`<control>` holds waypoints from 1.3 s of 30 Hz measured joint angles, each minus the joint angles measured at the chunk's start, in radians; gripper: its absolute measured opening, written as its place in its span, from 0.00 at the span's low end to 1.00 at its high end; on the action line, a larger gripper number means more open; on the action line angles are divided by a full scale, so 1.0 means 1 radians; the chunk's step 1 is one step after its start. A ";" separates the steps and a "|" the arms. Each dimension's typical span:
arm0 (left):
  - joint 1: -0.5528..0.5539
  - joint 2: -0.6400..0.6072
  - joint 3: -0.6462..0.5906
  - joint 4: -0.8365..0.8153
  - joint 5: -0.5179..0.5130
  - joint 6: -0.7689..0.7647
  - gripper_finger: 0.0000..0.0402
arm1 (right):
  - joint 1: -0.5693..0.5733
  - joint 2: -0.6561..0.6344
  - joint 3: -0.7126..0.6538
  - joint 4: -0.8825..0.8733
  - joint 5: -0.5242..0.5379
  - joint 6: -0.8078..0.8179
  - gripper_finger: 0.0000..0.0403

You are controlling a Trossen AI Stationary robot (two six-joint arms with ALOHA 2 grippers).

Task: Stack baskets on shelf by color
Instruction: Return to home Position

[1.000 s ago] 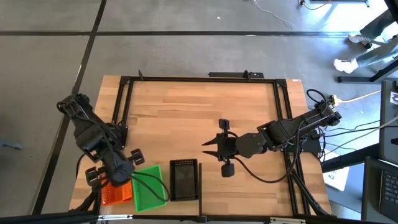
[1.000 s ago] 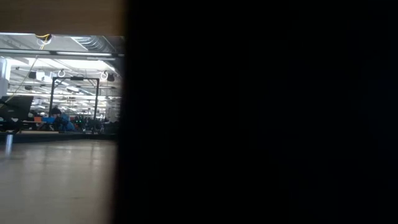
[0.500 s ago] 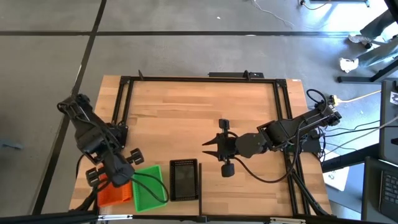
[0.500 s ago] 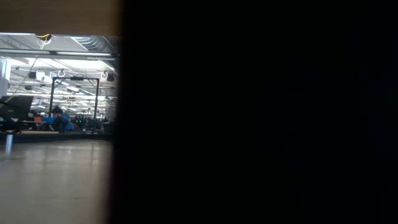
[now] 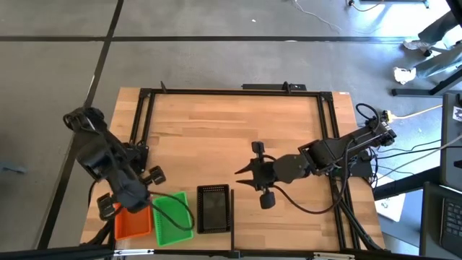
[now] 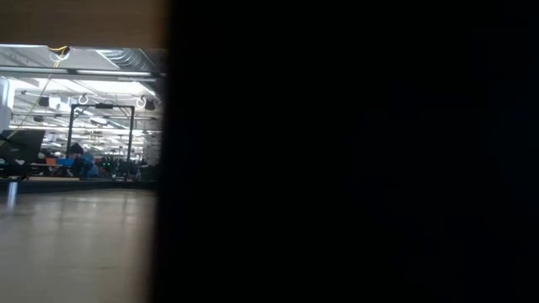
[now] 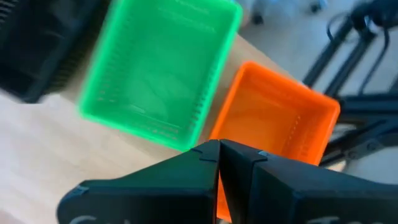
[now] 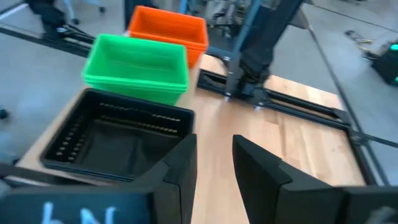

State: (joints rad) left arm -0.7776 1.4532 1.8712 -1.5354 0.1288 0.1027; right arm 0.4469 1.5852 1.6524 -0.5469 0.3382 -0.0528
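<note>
Three baskets stand side by side at the table's near edge: orange basket (image 5: 133,223), green basket (image 5: 172,218) and black basket (image 5: 214,208), the black one just left of a thin dark upright divider (image 5: 232,219). I cannot tell the shelf board from the tabletop. My left gripper (image 5: 124,196) hovers shut (image 7: 219,158) just beyond the orange basket's far rim (image 7: 273,124) and touches nothing. My right gripper (image 5: 241,173) is open (image 8: 214,155), right of and beyond the black basket (image 8: 118,137), pointing toward the table's left.
A black metal frame (image 5: 231,91) runs around the tabletop. Bare wood (image 5: 231,130) fills the middle and far part of the table. Cables (image 5: 303,206) trail from the right arm. Something dark and close (image 6: 354,151) blocks most of the low view.
My left gripper has moved only slightly, mostly upward. The baskets have kept their places. My right arm has stayed almost still.
</note>
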 joint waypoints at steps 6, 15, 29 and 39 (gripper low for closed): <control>0.000 -0.049 0.107 0.001 -0.113 -0.171 0.00 | 0.001 0.000 0.000 0.005 -0.053 0.007 0.26; -0.068 -0.254 0.121 0.031 -0.426 -0.330 0.00 | 0.000 -0.065 0.000 -0.002 -0.053 0.018 0.26; -0.153 -0.535 -0.122 0.230 -0.683 -0.386 0.00 | 0.000 -0.327 -0.002 -0.252 -0.052 -0.002 0.26; -0.153 -0.750 -0.450 0.453 -0.755 -0.381 0.00 | 0.000 -0.651 -0.294 -0.159 -0.044 0.121 0.26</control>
State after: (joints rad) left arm -0.9302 0.7030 1.4214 -1.0820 -0.6257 -0.2787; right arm 0.4469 0.9338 1.3583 -0.7059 0.2940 0.0686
